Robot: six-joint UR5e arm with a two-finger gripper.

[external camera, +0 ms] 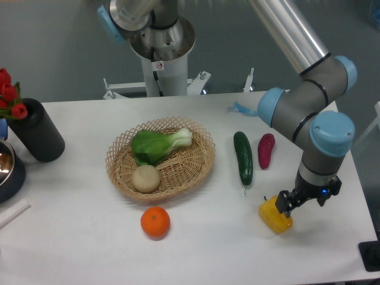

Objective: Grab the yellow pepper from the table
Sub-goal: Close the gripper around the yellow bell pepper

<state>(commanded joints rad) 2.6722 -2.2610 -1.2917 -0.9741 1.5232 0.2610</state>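
Observation:
The yellow pepper (270,216) lies on the white table (208,249) at the front right, glossy and lobed. My gripper (292,204) hangs right over its far right side, covering part of it. Its dark fingers (284,203) point down at the pepper's upper edge. The fingers are open, not closed around the pepper. The pepper still rests on the table.
A green cucumber (243,157) and a dark red vegetable (265,150) lie just behind the pepper. A wicker basket (199,168) holds bok choy and an onion. An orange (155,221) sits in front of it. A black vase (38,132) with tulips stands at the left; a blue clip (240,108) lies at the back.

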